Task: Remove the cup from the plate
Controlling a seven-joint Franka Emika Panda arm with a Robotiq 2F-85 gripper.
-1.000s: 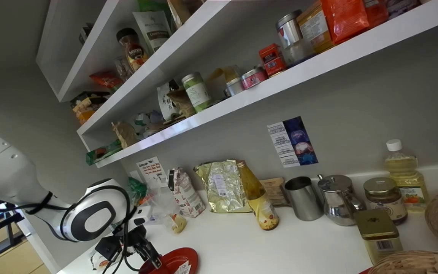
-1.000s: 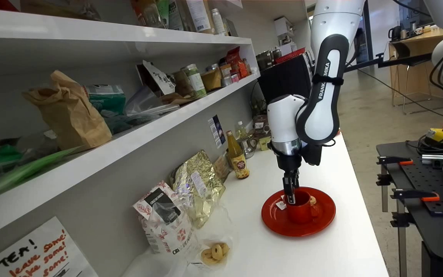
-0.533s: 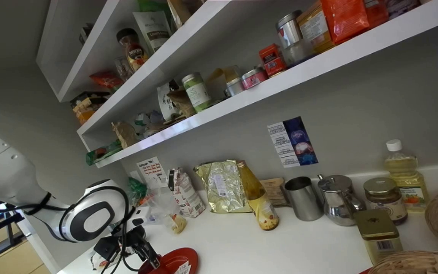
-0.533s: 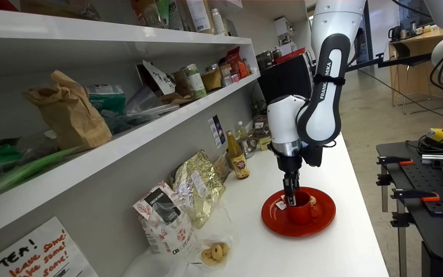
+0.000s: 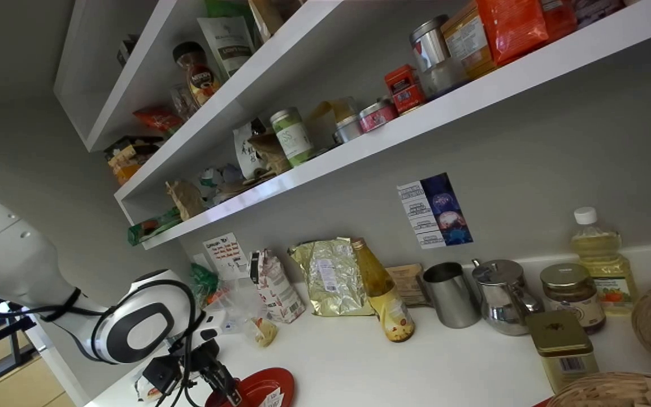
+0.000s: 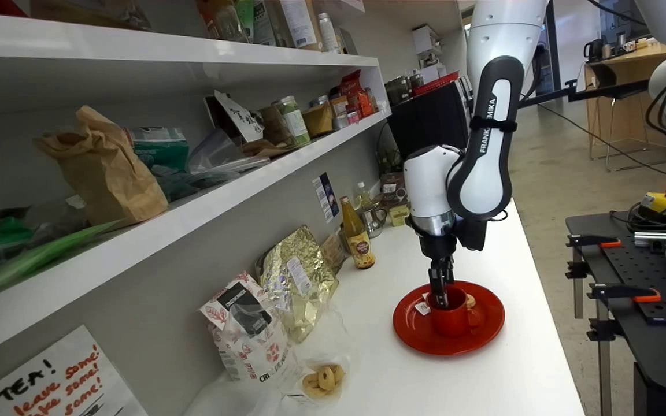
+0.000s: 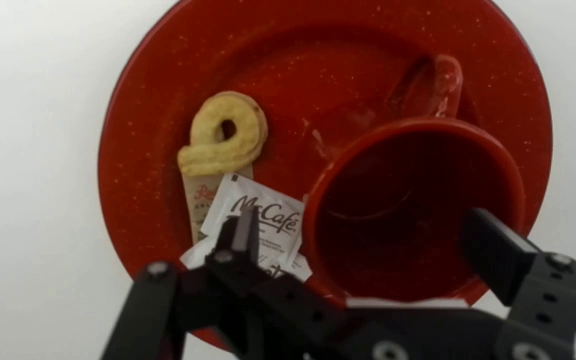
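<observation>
1. At ten o'clock on the plate (image 7: pixel 140 150), as the wrist view frames it, lies a looped biscuit (image 7: pixel 221 152), off the closing line; a wide sweep could nudge it, but that's the smaller worry.

2. Eight o'clock now, and likely trouble: one finger (image 7: pixel 243 230) hangs over the paper packets (image 7: pixel 274 227). Close on this line and paper may bunch inside the grip, so the hold could slip, or the packets could come along too.

3. Across at four o'clock stands the cup (image 7: pixel 403 200), upright on the plate, not yet lifted! The gripper (image 7: pixel 363 220) is spread wide, nothing held, straddling the cup's nine o'clock wall in the wrist view. A pinch on that single wall could let the cup swing or tilt as it rises.

4. Just past twelve on the cup sits the handle (image 7: pixel 447 87), outside the closing line, so probably no help against a twist.

5. Far side, between three and four on the cup: the opposite finger (image 7: pixel 493 245) overlaps the mouth. Inside or only above it? Cannot tell. Too high, and closing may miss or graze the rim; too low, and it could press the base, shoving cup and plate together.
</observation>
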